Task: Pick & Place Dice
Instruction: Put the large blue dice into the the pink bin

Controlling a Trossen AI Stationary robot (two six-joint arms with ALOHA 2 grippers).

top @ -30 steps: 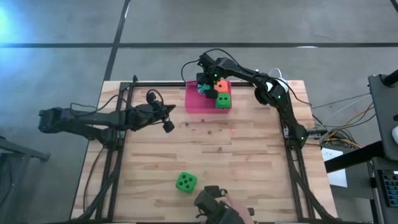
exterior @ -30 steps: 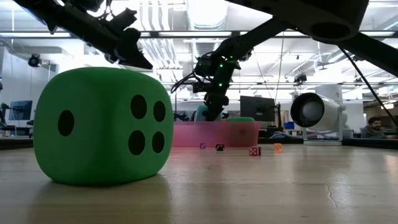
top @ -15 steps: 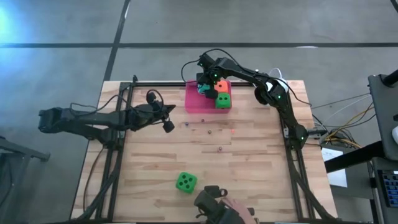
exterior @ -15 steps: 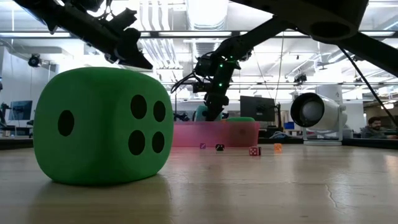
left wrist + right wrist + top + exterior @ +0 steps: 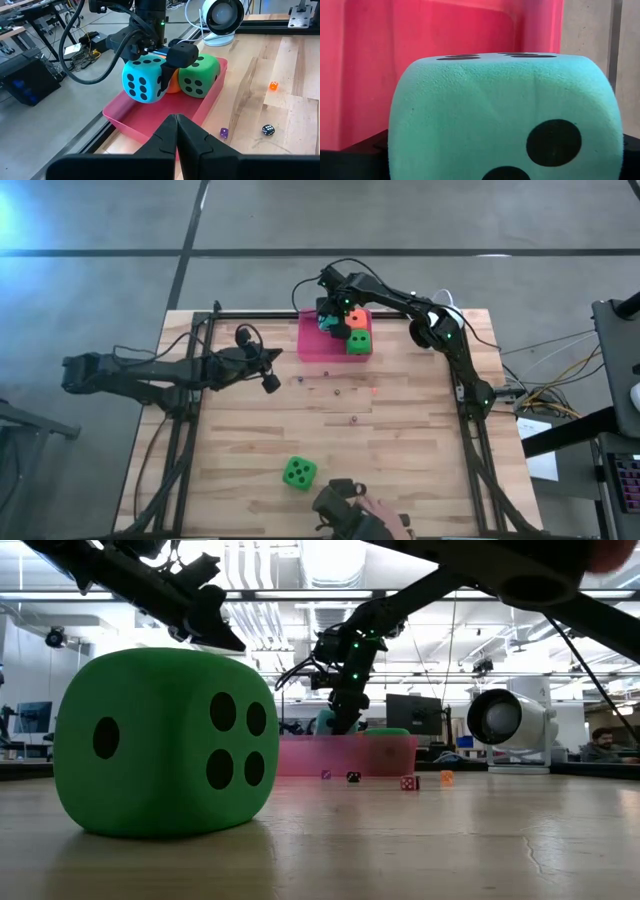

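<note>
The teal die (image 5: 144, 78) is gripped by the right gripper (image 5: 161, 67) over the pink tray (image 5: 150, 117), beside the orange die (image 5: 357, 321) and a green die (image 5: 198, 75). The left gripper's (image 5: 270, 381) fingers are closed on nothing; another green die (image 5: 299, 473) is left on the worktop (image 5: 400, 440).

Teal die (image 5: 144, 78) with dark round pips. Orange die (image 5: 355, 321), partly hidden. Bright green die (image 5: 198, 75) in tray, black pips. Second bright green die (image 5: 299, 473) on table, black pips. Tray (image 5: 150, 118) pink-red, translucent. Table (image 5: 400, 430) pale wood planks. Arms dark, black. Tiny dice on table: orange (image 5: 273, 86), purple (image 5: 224, 132), black with white pips (image 5: 268, 130).
</note>
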